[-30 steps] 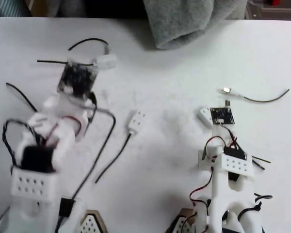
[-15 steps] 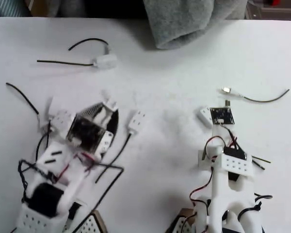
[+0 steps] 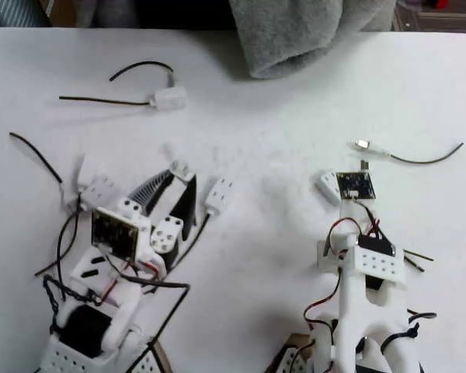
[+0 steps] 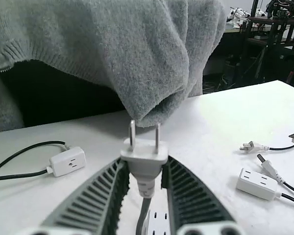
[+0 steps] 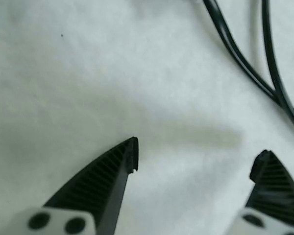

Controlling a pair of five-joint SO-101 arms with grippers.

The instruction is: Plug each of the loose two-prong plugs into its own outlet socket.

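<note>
High view: the left gripper (image 3: 173,189) pinches a two-prong plug (image 3: 179,169) at its tips. 1 outlet socket (image 3: 219,194) lies just beside that hand, and a far socket (image 3: 169,98) lies well ahead of it. A loose plug (image 3: 364,144) lies ahead of the right arm.

Left wrist view: the prongs point away from the fingers, clear of any socket.

Right wrist view: the right gripper (image 5: 198,159) is spread, holding nothing, with black cords (image 5: 237,56) beyond its tips.

By my reading at least 1 plug is seated, so not every insertion remains.

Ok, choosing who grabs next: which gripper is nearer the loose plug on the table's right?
Right. The right gripper sits just short of the loose plug; the left gripper, holding a second plug, is far to its left.
</note>
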